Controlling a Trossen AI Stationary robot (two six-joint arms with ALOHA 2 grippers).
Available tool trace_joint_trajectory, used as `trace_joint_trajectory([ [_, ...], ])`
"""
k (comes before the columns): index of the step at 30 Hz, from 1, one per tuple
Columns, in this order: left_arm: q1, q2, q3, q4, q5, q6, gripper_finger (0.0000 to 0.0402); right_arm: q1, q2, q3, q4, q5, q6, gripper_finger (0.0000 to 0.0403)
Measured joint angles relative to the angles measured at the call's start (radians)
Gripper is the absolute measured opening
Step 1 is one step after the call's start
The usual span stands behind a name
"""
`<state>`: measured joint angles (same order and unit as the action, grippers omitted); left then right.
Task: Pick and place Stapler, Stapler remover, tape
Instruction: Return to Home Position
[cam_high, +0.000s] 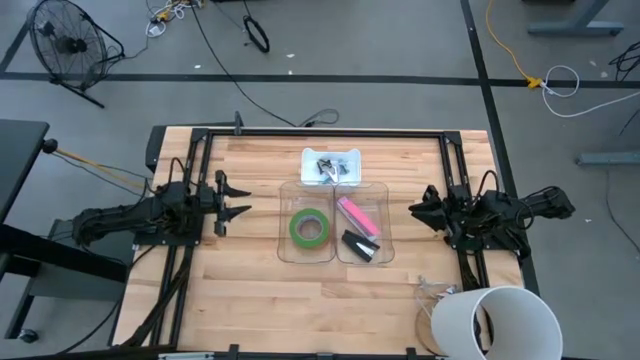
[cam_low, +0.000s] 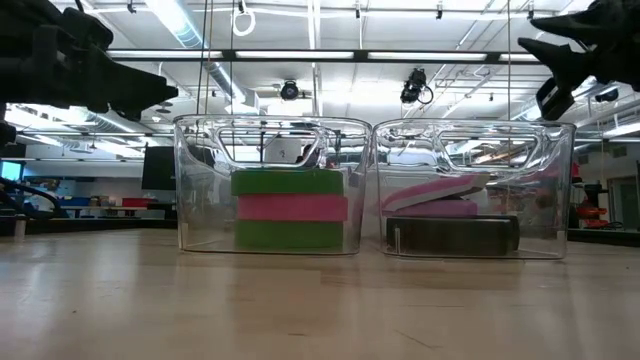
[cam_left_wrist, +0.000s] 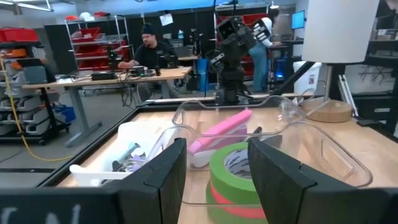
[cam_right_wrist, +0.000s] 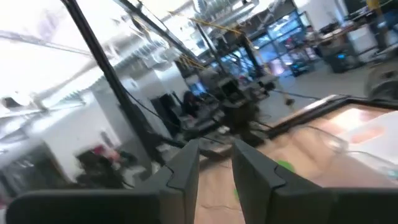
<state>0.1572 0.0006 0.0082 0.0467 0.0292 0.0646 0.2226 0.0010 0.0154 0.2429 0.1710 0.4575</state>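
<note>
Two clear bins stand side by side mid-table. The left bin (cam_high: 306, 232) holds a stack of tape rolls, green over pink (cam_low: 290, 208), also in the left wrist view (cam_left_wrist: 239, 171). The right bin (cam_high: 362, 232) holds a pink stapler (cam_high: 356, 215) and a black oblong thing (cam_high: 360, 247). A white tray (cam_high: 331, 166) behind them holds small dark and silver pieces. My left gripper (cam_high: 240, 198) is open and empty, left of the bins, above the table. My right gripper (cam_high: 418, 208) is mostly shut and empty, right of the bins.
A large white cylinder (cam_high: 495, 320) on a wooden base stands at the table's near right corner. Black rails run along the table's left, right and far edges. Bare wood lies in front of the bins. People sit at desks beyond the table (cam_left_wrist: 149, 50).
</note>
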Motion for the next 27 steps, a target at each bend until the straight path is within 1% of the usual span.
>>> trace_joint_trajectory([
  [2,0.007,0.000,0.000,0.000,0.001,0.000,0.0177,0.000,0.000,0.000,-0.036,0.020,-0.048,0.0097],
  [4,0.022,0.000,0.000,0.000,0.001,0.000,0.0177,0.000,0.000,0.000,-0.103,0.023,-0.143,0.0097],
  [7,0.058,0.000,0.000,0.001,0.001,0.000,0.0177,-0.001,0.001,0.000,-0.199,0.076,-0.247,0.0097],
  [12,0.120,0.000,0.000,0.001,0.000,0.000,0.0177,-0.008,0.017,0.001,-0.186,0.163,-0.358,0.0097],
  [14,0.135,0.000,0.000,0.001,0.001,0.000,0.0177,-0.016,0.017,0.001,-0.186,0.178,-0.425,0.0097],
  [16,0.144,0.000,0.000,0.001,0.001,0.000,0.0177,-0.023,0.017,0.001,-0.185,0.164,-0.454,0.0097],
  [21,0.149,0.000,0.000,0.001,0.001,0.000,0.0177,-0.034,0.017,0.001,-0.195,0.067,-0.467,0.0097],
  [23,0.148,0.000,0.000,0.001,0.001,0.000,0.0177,-0.034,0.017,0.001,-0.203,0.020,-0.518,0.0097],
  [25,0.141,0.001,0.000,0.001,-0.001,0.000,0.0177,-0.034,0.017,0.001,-0.204,0.001,-0.559,0.0097],
  [27,0.126,0.002,0.000,0.001,-0.001,0.000,0.0177,-0.034,0.017,0.001,-0.204,-0.005,-0.516,0.0097],
])
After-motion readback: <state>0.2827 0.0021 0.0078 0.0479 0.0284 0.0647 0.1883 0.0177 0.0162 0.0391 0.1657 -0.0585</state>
